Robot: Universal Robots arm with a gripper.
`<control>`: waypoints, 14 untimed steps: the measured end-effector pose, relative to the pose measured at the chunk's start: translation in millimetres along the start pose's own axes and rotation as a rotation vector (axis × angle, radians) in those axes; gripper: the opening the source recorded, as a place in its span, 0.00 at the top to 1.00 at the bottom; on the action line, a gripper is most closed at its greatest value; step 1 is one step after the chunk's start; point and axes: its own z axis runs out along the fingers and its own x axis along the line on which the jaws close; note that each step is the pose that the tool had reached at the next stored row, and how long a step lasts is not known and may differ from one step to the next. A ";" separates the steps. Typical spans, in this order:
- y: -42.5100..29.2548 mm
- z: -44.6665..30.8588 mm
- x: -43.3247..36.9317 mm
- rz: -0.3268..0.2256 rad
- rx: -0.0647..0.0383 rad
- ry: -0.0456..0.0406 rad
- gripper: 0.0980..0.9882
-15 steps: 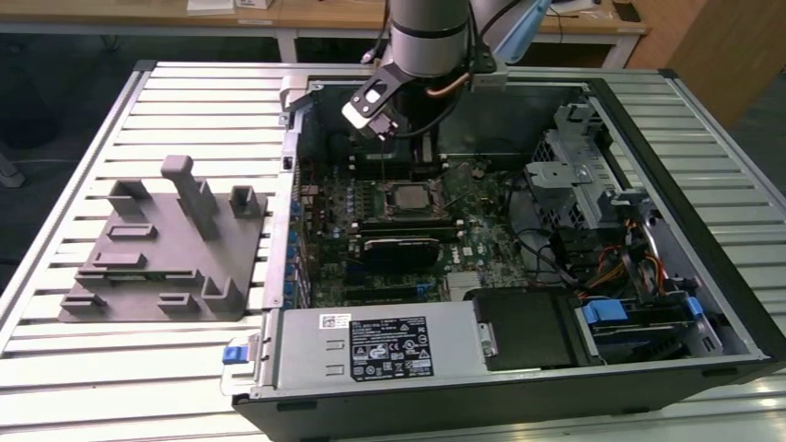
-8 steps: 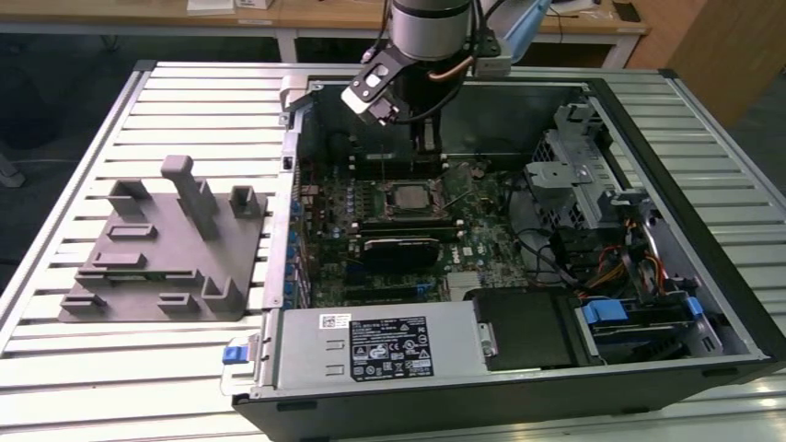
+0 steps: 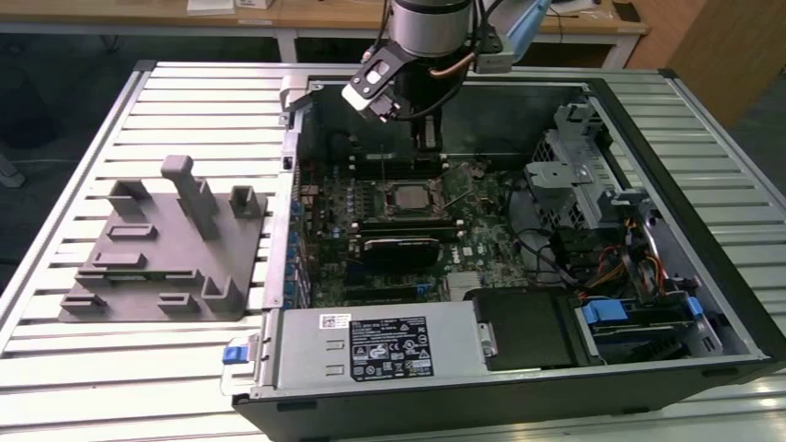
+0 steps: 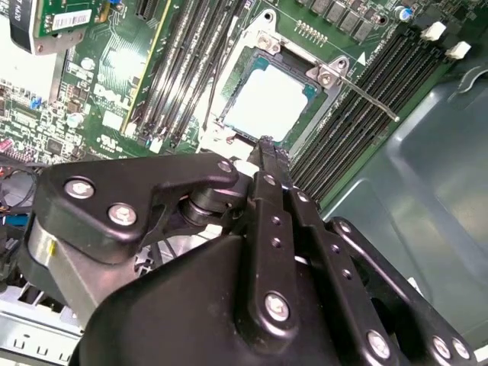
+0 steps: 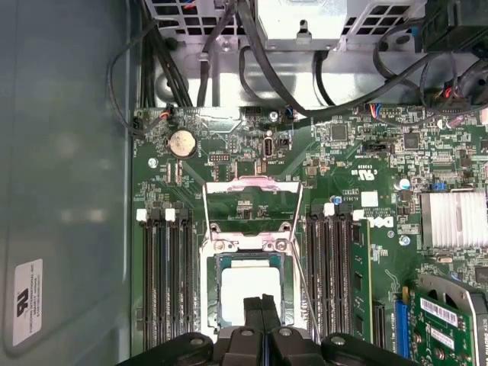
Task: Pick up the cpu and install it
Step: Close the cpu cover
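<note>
Silver-grey metal top, small flat square: cpu [image 5: 245, 284] lying flat in its socket [image 5: 216, 268] on the green motherboard [image 5: 343, 160], same chip in the second wrist view [image 4: 271, 103]. Likely light and rigid. Smooth lid, so probably slippery under flat pads. Underside contacts and socket pins probably fragile, so no dragging or tilting. Best taken by two opposite edges, not pressed on the middle. Judged already seated in place, with load plate [image 5: 252, 185] standing open and thin lever [image 4: 366, 95] lying free beside the socket. Memory slots [image 5: 164, 282] flanking on both sides. Hand [image 5: 261, 302] right over one edge of the cpu, fingers [image 5: 253, 313] pressed together, gripping nothing. Touching the lid or just above it: cannot tell. In the exterior view, hand [image 3: 426, 138] hanging inside the open computer case [image 3: 516, 115], above the board. Grey plastic fixture [image 3: 160, 249] well apart on the slatted tabletop [image 3: 110, 387], on the exterior view's left.
</note>
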 end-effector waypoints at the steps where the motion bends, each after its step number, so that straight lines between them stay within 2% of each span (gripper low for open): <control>1: 1.2 0.0 0.0 0.000 0.000 -0.0001 0.99; 5: 12.1 0.8 0.3 0.000 0.000 0.0001 0.99; 14: 48.0 3.0 1.2 0.000 0.001 0.0001 0.99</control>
